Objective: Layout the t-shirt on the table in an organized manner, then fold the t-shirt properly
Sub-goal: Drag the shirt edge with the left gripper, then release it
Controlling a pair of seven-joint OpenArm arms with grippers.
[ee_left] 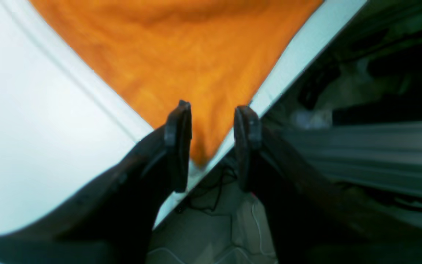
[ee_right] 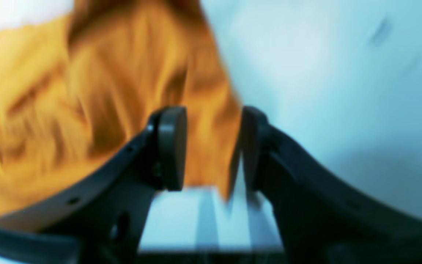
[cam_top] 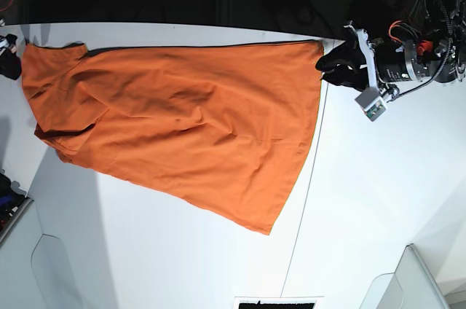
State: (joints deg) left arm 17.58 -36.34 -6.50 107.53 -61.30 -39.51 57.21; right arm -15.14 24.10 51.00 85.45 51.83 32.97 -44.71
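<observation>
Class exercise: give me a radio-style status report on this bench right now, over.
Left end effector open at shirt corner. Right end effector open. T-shirt spread on table, still skewed. Nothing in the way.

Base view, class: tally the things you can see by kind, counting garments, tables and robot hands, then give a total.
Garments: 1, the orange t-shirt
Tables: 1, the white table
Robot hands: 2, the left hand at the shirt's right corner, the right hand at the frame's left edge
Total: 4

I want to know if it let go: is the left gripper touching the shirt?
Cannot tell. In the left wrist view, the left gripper is open at the t-shirt corner; contact is unclear.
</observation>
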